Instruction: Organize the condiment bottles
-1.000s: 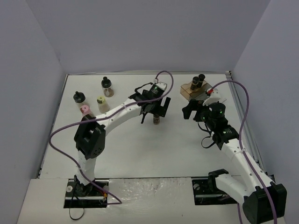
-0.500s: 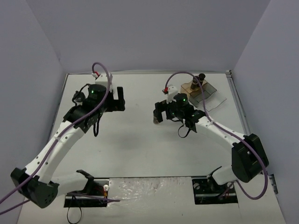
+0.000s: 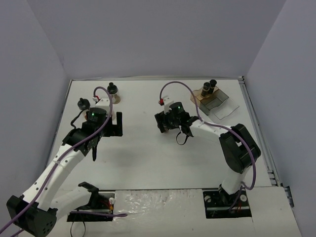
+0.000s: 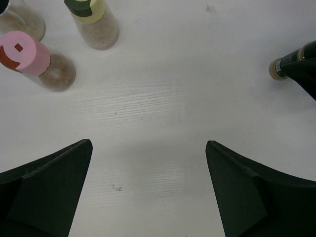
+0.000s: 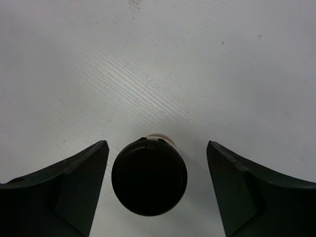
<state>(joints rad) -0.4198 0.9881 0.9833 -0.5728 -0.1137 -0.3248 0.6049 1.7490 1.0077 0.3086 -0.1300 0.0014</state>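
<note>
Rack (image 3: 217, 101) sits back right on the worktop (image 3: 148, 163) with a black-capped pair (image 3: 206, 89) of jars in it; their fill is too small to read. Right gripper (image 5: 156, 144): jaws spread either side of the centre jar (image 5: 149, 177), gap on both sides, no contact. Its black cap hides the contents. Left gripper (image 4: 148, 148): jaws wide apart above the worktop. Near it are the pink-capped jar (image 4: 22, 52) and yellow-capped jar (image 4: 94, 22), both holding pale tan powder, the yellow one cut off at the frame top. Corner jar (image 4: 17, 22) is clipped, cap out of view. Back-left jar (image 3: 112, 92) is black-capped and upright.
</note>
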